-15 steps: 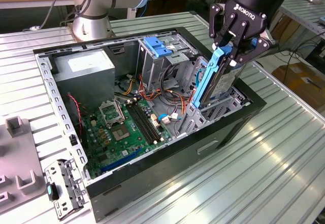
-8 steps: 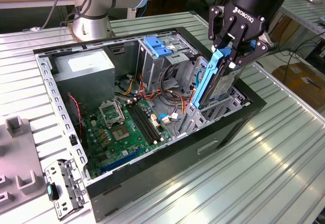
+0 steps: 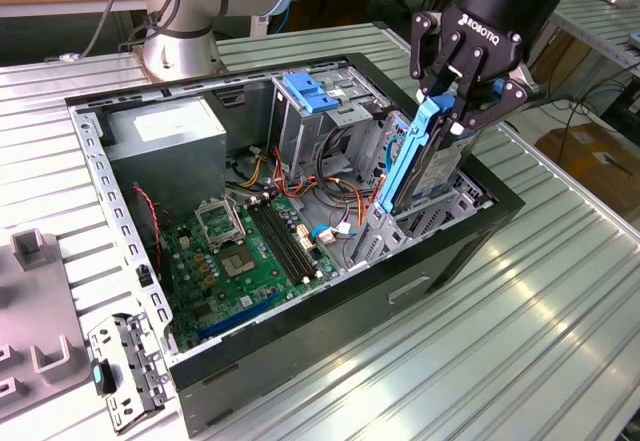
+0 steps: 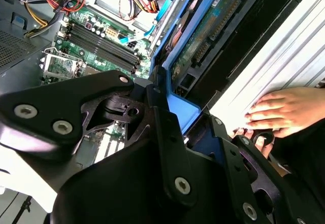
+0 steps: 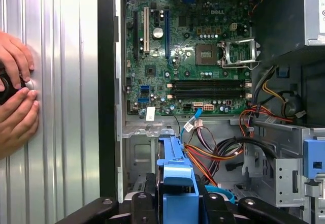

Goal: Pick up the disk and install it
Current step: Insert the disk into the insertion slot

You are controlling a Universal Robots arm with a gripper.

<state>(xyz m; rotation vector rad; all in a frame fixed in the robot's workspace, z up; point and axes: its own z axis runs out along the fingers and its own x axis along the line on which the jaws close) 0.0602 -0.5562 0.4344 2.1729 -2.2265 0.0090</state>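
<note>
Claw (image 3: 462, 101), clenched on the disk (image 3: 420, 161), holds it on edge with its blue rails upright, seemingly to line it up with the drive bay (image 3: 440, 211) of the open computer case (image 3: 300, 301) lying on the ribbed bench (image 3: 520, 341). The wrist points steeply down over the case's end at the exterior view's right. A person's hand (image 4: 284, 113) rests on the bench beside the case
</note>
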